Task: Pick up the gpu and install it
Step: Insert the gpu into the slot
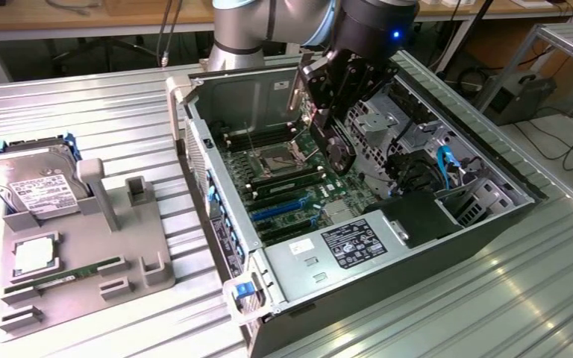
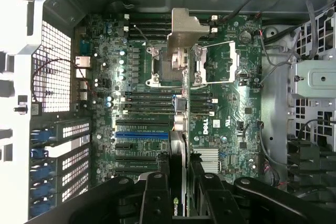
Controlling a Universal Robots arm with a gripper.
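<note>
The gripper (image 2: 179,182) sits closest, its two black fingers (image 2: 157,187) clenched on the gpu (image 2: 179,145). The card hangs edge-on over the motherboard (image 2: 233,145), in no slot, with its silver bracket (image 2: 185,30) at the far end. Near the grip the card carries a small logo (image 2: 175,209) that looks like NVIDIA's. By my reading the pick is done and the install is in hand. Seating calls for the card's contact edge square over an expansion slot, perhaps the blue slot (image 2: 142,135) just beside it. The board reads DELL (image 2: 202,128). Farther off, in the exterior view, the power supply label (image 1: 351,245) and the hard drive (image 1: 30,190) label are too small to read.
</note>
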